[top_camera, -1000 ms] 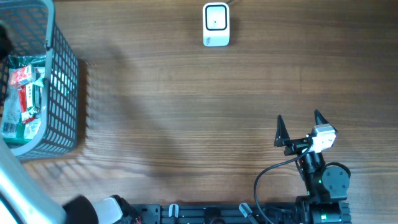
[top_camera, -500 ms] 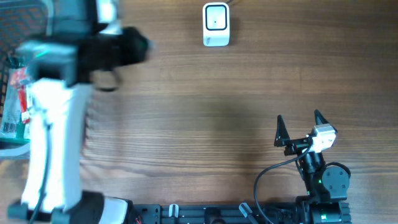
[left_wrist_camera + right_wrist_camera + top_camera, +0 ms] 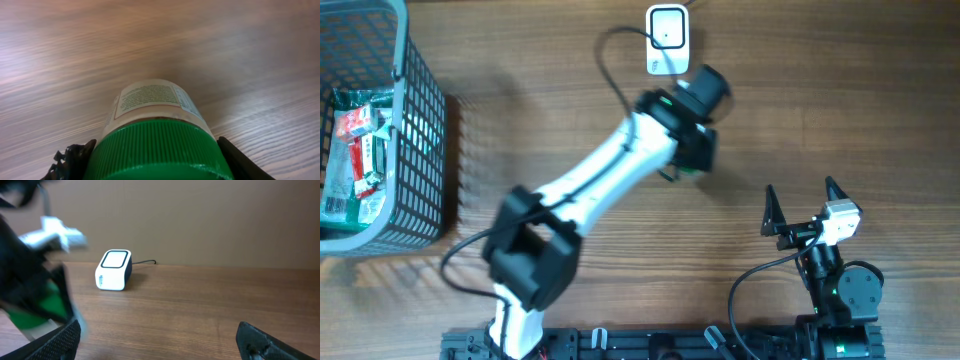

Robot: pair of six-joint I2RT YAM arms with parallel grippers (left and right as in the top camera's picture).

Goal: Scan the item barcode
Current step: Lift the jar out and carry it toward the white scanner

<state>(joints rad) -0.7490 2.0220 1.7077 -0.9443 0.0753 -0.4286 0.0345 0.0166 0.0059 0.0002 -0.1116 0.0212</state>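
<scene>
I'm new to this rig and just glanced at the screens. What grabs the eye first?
The white left arm slants across the table, its claw gripping a green-lidded jar near the white scanner. A grey basket of packets sits far left.

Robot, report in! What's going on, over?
Left end effector shut on green-capped white plastic jar. Right end effector open, empty. White box scanner close, nothing between.

Soft even light; green jar (image 3: 40, 307) motion-blurred.
</scene>
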